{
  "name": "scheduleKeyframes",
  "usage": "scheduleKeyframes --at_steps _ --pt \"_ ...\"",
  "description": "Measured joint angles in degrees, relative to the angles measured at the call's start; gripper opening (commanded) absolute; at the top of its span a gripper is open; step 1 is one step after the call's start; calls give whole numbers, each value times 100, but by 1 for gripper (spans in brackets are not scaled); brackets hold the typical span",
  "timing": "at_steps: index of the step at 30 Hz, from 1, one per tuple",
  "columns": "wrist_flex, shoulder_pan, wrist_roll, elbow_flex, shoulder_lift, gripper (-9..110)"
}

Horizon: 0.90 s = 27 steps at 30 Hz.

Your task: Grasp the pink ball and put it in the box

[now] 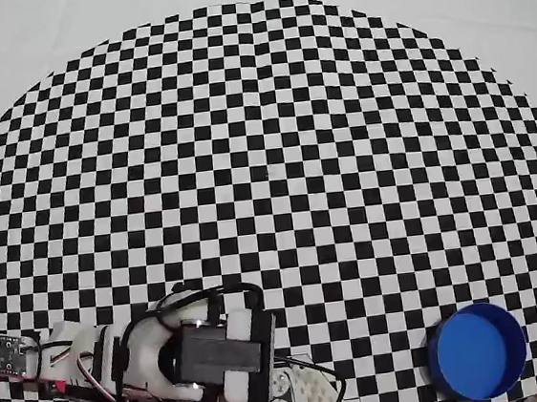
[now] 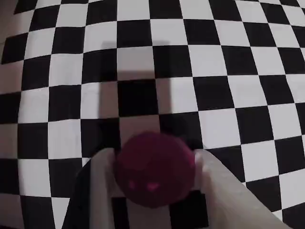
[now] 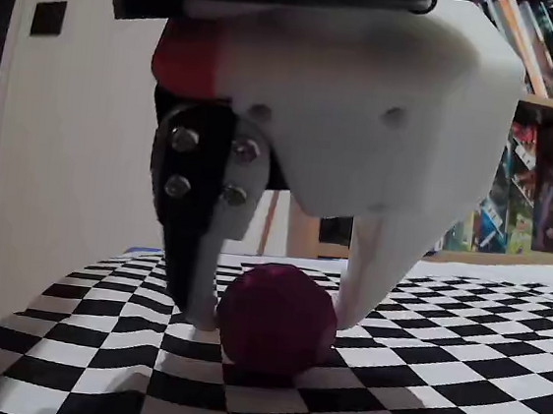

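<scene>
The pink ball (image 2: 155, 169) is a dark magenta sphere resting on the checkered mat, seen low in the wrist view. My gripper (image 2: 155, 156) has one white finger on each side of it, both pressed against it. From the fixed view near mat level, the ball (image 3: 277, 318) sits between the two fingertips of the gripper (image 3: 273, 315) and touches the mat. The box (image 1: 478, 352), a round blue tub, stands at the bottom right of the overhead view, far from the arm (image 1: 203, 354). In that view the folded arm hides the ball and the fingers.
The black-and-white checkered mat (image 1: 265, 163) covers most of the table. A bookshelf (image 3: 550, 147) stands behind the mat in the fixed view, and a pale wall (image 3: 75, 146) rises on the left. The arm's base and cables (image 1: 299, 395) sit at the bottom edge.
</scene>
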Motion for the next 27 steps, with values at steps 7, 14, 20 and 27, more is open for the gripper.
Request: scheduleKeyframes --at_steps 7,14,20,27 --pt "0 0 0 -18 0 0" --pt "0 0 0 -26 0 0" --pt "0 0 0 -26 0 0" --pt "0 0 0 -26 158 0"
